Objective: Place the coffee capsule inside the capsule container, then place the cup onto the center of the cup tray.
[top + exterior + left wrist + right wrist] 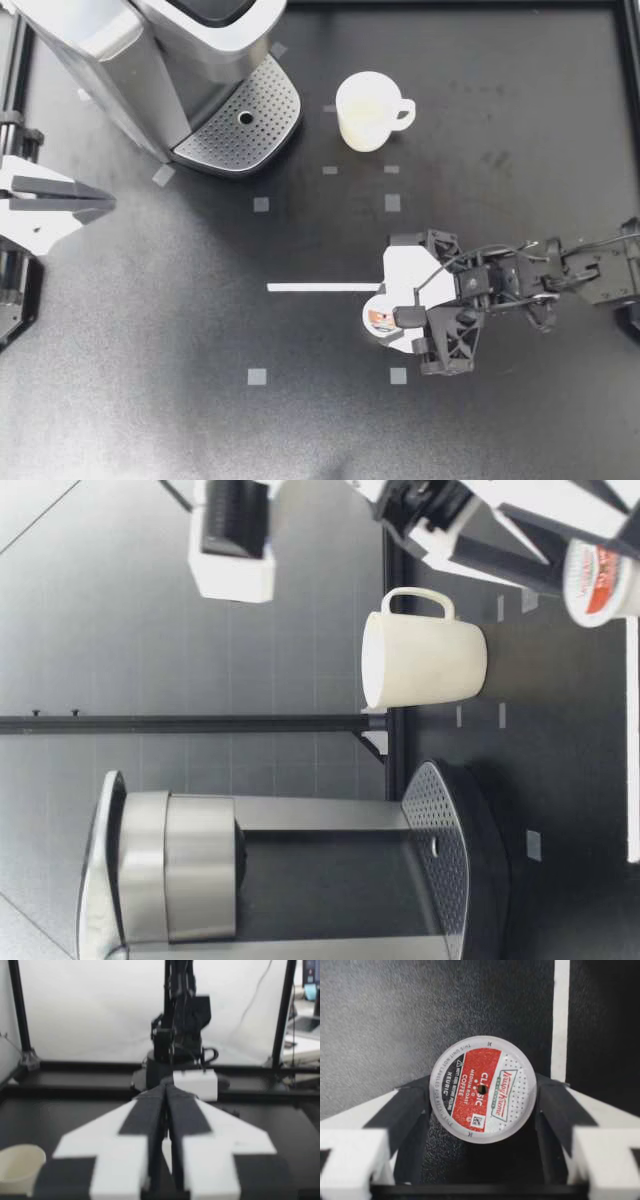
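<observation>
Black surface (150,380) spreads under both arms; the coffee capsule (379,320) sits just beside the end of a white tape line (320,287), pinched from two sides by my right pincer (388,308), its printed top turned toward the wrist camera; the white cup (365,112) stands upright farther back, handle toward my right, near but apart from the perforated cup tray (240,125) of the coffee machine (120,50); my left pincer (108,203) hangs at the surface's left edge, fingers pressed together.
</observation>
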`<act>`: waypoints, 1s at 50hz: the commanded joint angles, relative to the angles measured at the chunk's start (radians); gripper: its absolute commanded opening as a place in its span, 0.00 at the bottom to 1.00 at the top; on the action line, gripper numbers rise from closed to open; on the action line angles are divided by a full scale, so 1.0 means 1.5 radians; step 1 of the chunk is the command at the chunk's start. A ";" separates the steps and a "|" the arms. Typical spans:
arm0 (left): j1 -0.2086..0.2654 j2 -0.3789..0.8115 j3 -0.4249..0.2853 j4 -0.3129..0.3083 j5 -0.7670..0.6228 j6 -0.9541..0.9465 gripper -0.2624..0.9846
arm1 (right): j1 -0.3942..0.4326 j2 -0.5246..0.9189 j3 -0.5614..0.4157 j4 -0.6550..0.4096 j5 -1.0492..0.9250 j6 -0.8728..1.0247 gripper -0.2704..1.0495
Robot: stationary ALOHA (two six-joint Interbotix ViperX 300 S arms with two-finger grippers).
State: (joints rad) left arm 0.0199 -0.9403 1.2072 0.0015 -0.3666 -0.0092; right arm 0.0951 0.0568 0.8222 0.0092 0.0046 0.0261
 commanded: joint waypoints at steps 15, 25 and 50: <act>0.007 0.151 -0.086 -0.041 0.049 -0.005 0.30 | 0.003 -0.096 0.017 0.005 -0.048 0.015 0.66; 0.039 0.244 -0.197 -0.069 0.229 -0.004 0.30 | 0.003 -0.166 0.047 0.014 -0.085 0.040 0.67; 0.020 0.493 -0.653 0.194 0.974 -0.095 0.30 | 0.002 -0.220 0.111 0.020 -0.151 0.076 0.66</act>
State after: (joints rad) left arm 0.0828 -0.2301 0.3160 0.2025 0.9894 -0.1212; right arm 0.0951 -0.2623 0.9971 0.0383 -0.2117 0.1396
